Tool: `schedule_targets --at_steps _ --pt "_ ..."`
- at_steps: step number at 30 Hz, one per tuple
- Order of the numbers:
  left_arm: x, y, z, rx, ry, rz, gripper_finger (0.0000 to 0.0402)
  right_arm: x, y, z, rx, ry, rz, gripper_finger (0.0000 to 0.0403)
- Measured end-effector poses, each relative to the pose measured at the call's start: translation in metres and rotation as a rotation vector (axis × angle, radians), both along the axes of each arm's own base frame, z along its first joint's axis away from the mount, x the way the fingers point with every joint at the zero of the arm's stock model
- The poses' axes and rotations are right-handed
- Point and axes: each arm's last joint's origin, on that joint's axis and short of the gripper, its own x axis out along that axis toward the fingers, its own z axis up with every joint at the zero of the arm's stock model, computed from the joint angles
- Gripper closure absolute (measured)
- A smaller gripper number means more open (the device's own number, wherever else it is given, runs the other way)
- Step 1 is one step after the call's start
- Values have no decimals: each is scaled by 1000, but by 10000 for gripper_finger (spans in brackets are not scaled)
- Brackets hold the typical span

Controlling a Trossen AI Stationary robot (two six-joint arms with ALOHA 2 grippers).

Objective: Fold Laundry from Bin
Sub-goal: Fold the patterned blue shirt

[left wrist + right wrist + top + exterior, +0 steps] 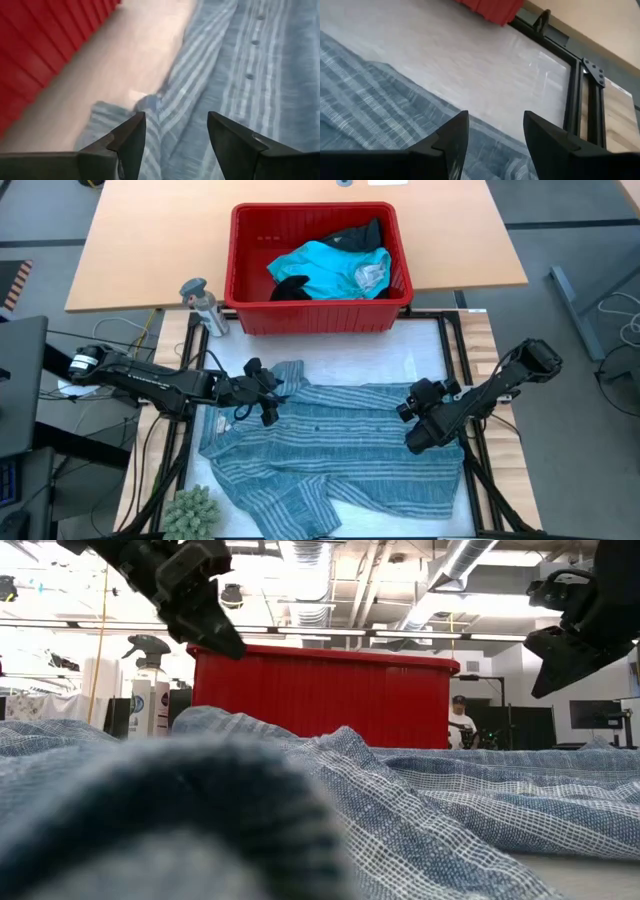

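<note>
Grippers, left (268, 402) and right (412, 423), hang spread apart and empty above the striped shirt (340, 445).

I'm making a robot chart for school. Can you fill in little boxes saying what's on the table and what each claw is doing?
Spread out: striped shirt, flat on the table in front of the bin
In the bin: turquoise garment, black garments
Left gripper: open, above the shirt's collar end
Right gripper: open, above the shirt's right edge
Nearby: spray bottle, small green plant
</note>
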Motion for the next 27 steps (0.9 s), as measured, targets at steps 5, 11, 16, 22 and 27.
schedule_targets --at_steps 5,11,16,22,27 --pt "-3 3 -6 33 54 40 199 3 -2 -10 15 21 36 190" --pt "-2 34 -8 60 66 119 199 7 -7 -26 42 33 76 195" --pt "-6 65 -9 -41 61 173 199 10 -10 -26 57 66 91 195" --pt "-19 96 -16 -167 108 278 199 10 -9 -27 61 76 97 195" --pt "-22 102 -18 -265 89 218 199 10 -9 -26 59 79 98 195"
